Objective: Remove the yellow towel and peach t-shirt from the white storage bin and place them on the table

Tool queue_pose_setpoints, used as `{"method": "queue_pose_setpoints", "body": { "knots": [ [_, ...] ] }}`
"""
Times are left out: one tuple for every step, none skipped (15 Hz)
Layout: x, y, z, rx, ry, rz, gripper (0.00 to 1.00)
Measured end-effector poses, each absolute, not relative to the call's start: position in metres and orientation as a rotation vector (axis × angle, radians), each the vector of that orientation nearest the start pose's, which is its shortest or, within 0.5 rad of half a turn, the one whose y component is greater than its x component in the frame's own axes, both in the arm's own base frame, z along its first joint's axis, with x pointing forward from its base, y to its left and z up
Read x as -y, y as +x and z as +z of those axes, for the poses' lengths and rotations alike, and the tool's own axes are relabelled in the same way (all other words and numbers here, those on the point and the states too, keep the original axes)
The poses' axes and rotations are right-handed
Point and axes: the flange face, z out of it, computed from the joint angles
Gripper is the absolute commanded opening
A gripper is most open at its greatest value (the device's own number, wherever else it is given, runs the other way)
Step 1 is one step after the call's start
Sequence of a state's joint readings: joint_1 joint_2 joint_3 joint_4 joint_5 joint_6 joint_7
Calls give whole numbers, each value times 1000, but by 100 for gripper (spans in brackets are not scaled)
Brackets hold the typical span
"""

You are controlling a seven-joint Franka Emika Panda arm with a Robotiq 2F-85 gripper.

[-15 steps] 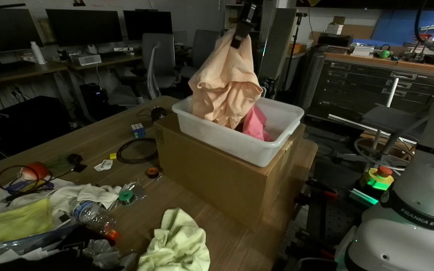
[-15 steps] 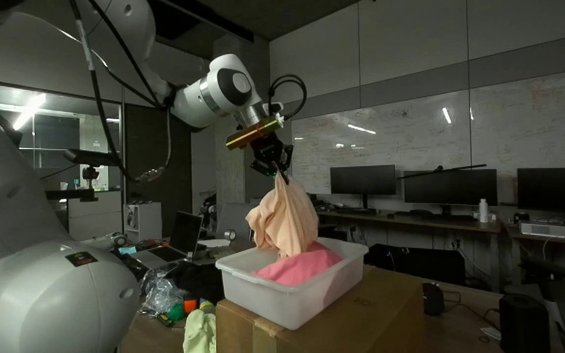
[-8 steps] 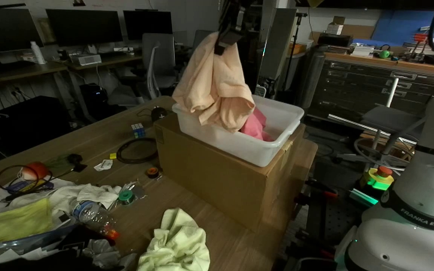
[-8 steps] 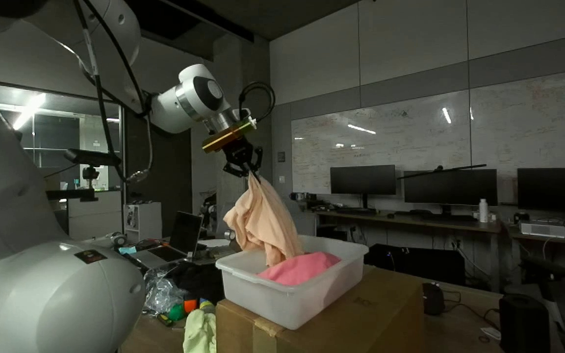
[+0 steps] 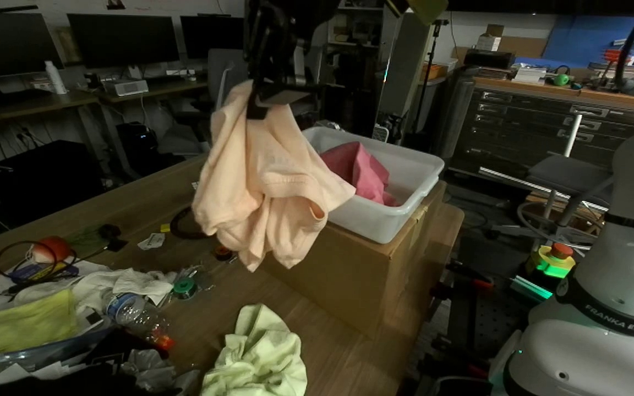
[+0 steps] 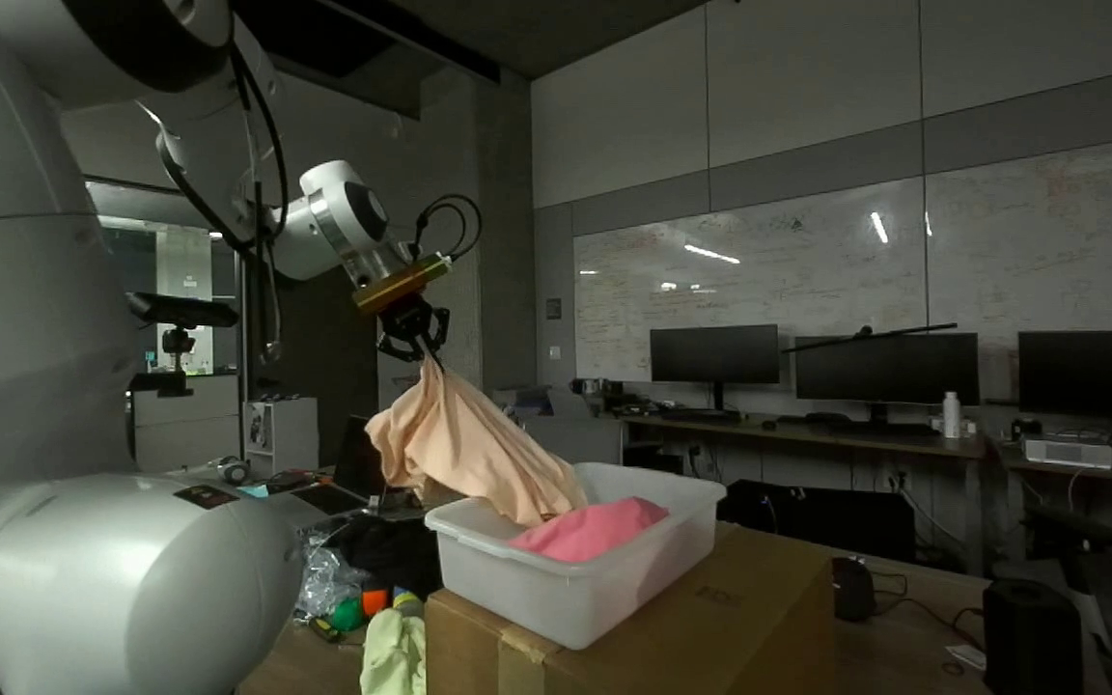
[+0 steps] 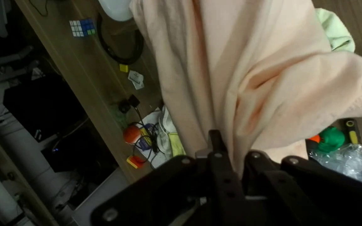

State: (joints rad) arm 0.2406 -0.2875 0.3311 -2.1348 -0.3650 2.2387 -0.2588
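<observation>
The peach t-shirt (image 5: 275, 181) hangs bunched from my gripper (image 5: 259, 104), which is shut on its upper part. In the wrist view its folds (image 7: 247, 78) run up between the fingers (image 7: 231, 150). The shirt hangs in front of the white storage bin (image 5: 375, 223) and beside the cardboard box. In an exterior view my gripper (image 6: 429, 355) is up and left of the bin (image 6: 566, 598), and the shirt's lower end (image 6: 517, 478) overlaps the bin's rim. A pale yellow towel (image 5: 262, 357) lies crumpled on the table. A pink cloth (image 6: 595, 531) lies in the bin.
The bin stands on a cardboard box (image 5: 350, 280) on the wooden table (image 5: 344, 363). Clutter covers the table's left side: a plastic bottle (image 5: 135, 316), green tape (image 5: 185, 287), a yellow cloth (image 5: 25, 324) and a black cable coil (image 5: 180, 224). A Rubik's cube (image 7: 82, 27) shows too.
My gripper has carried the peach t-shirt from above the bin out past its rim, leftward in both exterior views and lower. The pink cloth stays in the bin, and the yellow towel has not moved.
</observation>
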Motion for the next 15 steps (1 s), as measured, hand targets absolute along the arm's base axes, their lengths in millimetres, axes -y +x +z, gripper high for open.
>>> {"method": "queue_pose_setpoints", "body": {
  "knots": [
    [-285, 427, 564, 1699, -2963, -734, 9],
    [-292, 429, 565, 1739, -2939, -726, 9],
    [-296, 432, 566, 1768, -2920, -719, 9],
    [-300, 436, 566, 1789, -2905, -712, 8],
    [-303, 440, 566, 1804, -2896, -700, 9],
    [-305, 445, 566, 1817, -2890, -684, 9],
    [-307, 449, 565, 1831, -2883, -667, 9],
    [-309, 453, 564, 1848, -2874, -649, 9],
    [-313, 456, 563, 1868, -2862, -633, 9],
    [-317, 458, 561, 1892, -2846, -618, 9],
    [-323, 458, 560, 1917, -2828, -606, 9],
    [-330, 457, 559, 1947, -2807, -595, 9],
    [-338, 455, 558, 1975, -2785, -586, 9],
    [-345, 453, 558, 2001, -2765, -580, 9],
    [-352, 451, 558, 2020, -2748, -573, 9]
  ]
}}
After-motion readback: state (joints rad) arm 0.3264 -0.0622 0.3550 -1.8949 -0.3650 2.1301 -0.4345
